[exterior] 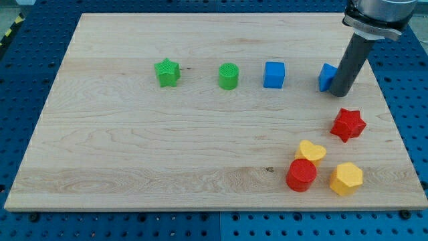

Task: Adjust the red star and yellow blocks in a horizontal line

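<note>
The red star (pixel 348 124) lies at the view's right. Below and left of it a yellow heart (pixel 311 151) touches a red cylinder (pixel 301 175). A yellow hexagon (pixel 346 179) lies to the right of the red cylinder, near the board's bottom edge. My tip (pixel 340 92) rests on the board above the red star, apart from it, and touches or partly hides a blue block (pixel 326 77) behind it.
A green star (pixel 167 72), a green cylinder (pixel 229 76) and a blue cube (pixel 273 74) stand in a row across the upper board. The wooden board (pixel 134 154) lies on a blue perforated table; its right edge is close to the red star.
</note>
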Controlling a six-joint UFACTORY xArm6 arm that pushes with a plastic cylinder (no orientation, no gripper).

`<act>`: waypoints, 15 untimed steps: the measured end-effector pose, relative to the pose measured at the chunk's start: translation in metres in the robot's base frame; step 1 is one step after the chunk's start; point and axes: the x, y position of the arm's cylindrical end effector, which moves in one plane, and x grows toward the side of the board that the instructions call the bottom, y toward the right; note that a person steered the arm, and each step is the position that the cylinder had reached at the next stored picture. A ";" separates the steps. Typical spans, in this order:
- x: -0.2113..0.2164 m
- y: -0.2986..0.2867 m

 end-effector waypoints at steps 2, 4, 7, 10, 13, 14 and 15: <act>0.010 -0.002; 0.055 -0.002; 0.052 -0.002; 0.048 0.049; 0.179 0.048; 0.199 0.025; 0.201 -0.025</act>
